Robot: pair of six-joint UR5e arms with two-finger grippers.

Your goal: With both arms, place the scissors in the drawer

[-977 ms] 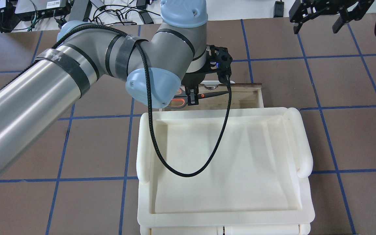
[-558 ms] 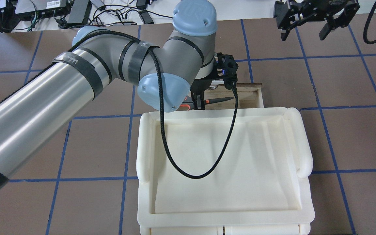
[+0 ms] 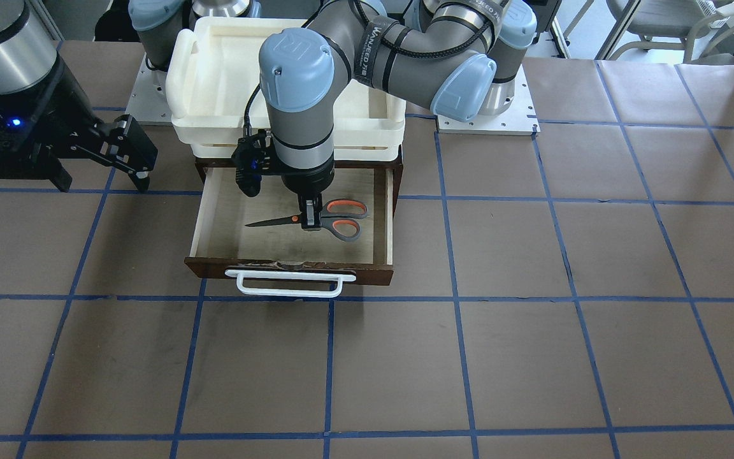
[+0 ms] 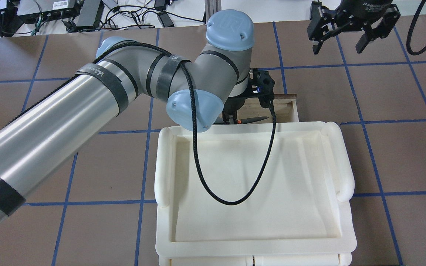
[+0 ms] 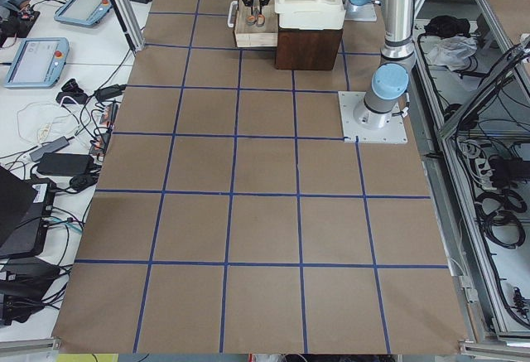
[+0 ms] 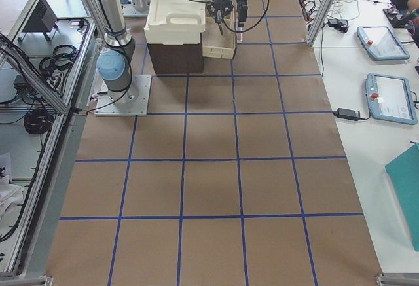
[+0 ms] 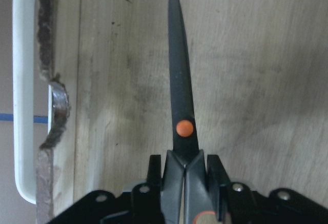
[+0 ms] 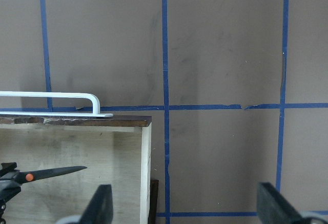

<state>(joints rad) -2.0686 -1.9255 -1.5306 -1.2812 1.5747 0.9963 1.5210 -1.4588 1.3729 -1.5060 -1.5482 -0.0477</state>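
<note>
The scissors point(image 3: 335, 218) lie level inside the open brown drawer point(image 3: 233, 220), blades pointing toward the robot's right. My left gripper point(image 3: 310, 221) is shut on them near the orange pivot, low over the drawer floor. The left wrist view shows the blade point(image 7: 179, 80) sticking out from the shut gripper point(image 7: 185, 180) over the plywood floor point(image 7: 256, 80). From overhead only the blade point(image 4: 252, 119) shows past the left gripper point(image 4: 229, 119). My right gripper point(image 4: 337, 46) is open and empty, off to the drawer's side point(image 3: 102, 178); its fingers point(image 8: 100, 208) frame the drawer corner point(image 8: 146, 147).
A cream-white tray point(image 4: 340, 159) sits on top of the cabinet, just behind the open drawer point(image 3: 182, 51). The left arm's black cable point(image 4: 198, 166) hangs over the tray. The white bar handle point(image 3: 287, 284) sticks out at the drawer front. Brown table has blue tape lines.
My left gripper has carried the scissors toward the tray and a little to the right, so the handles are now hidden from overhead. My right gripper has drifted left, toward the drawer.
</note>
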